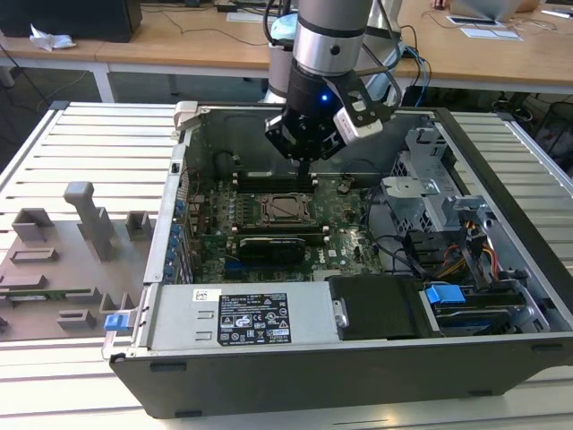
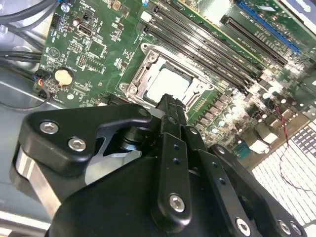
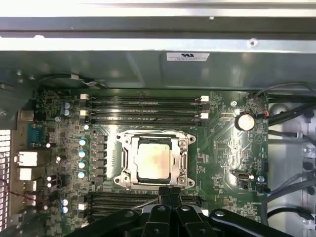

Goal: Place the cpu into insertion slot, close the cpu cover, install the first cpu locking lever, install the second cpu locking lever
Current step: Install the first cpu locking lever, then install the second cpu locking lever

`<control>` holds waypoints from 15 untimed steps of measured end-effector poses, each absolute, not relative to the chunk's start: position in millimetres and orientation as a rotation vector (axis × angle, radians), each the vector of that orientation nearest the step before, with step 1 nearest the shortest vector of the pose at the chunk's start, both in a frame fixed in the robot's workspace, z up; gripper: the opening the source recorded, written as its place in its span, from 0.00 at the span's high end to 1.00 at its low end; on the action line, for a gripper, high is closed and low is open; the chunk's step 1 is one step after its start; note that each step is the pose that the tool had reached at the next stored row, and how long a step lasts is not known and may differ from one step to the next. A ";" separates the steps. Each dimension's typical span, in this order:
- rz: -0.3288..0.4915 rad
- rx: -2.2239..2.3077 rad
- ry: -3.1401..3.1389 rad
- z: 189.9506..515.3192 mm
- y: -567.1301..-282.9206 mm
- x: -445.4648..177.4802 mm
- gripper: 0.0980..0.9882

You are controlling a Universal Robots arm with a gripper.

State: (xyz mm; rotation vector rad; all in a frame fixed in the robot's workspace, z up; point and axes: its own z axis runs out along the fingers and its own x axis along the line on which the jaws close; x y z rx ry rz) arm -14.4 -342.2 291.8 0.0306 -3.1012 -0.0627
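Note:
The cpu [image 3: 154, 160] lies flat in the insertion slot [image 3: 120, 180] amid the green motherboard, its pale metal top showing. The silvery cpu cover [image 3: 183, 158] lies down around it, framing the chip. In the exterior view the cpu [image 1: 285, 208] sits just below my gripper [image 1: 304, 176], which hangs inside the open case. My gripper [image 3: 170, 193] is shut, fingers pressed together with nothing seen between them, its tips at the socket's edge nearest the memory slots. A thin wire lever [image 3: 144, 201] runs beside the tips. In the second wrist view the gripper [image 2: 170, 104] overlaps the cpu [image 2: 170, 83].
Long black memory slots [image 3: 143, 106] flank the socket on two sides. The case wall [image 3: 158, 64] stands close behind the board. Cables [image 1: 403, 246], a drive cage [image 1: 421, 193] and a power supply [image 1: 242, 318] fill the case. Grey fixtures [image 1: 85, 224] stand on the exterior view's left.

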 end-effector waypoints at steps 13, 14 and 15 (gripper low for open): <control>-0.063 0.031 -3.101 293.4 -342.2 -14.4 0.99; -0.063 0.031 -3.101 293.4 -342.2 -14.4 0.99; -0.063 0.031 -3.101 293.5 -342.3 -14.4 0.99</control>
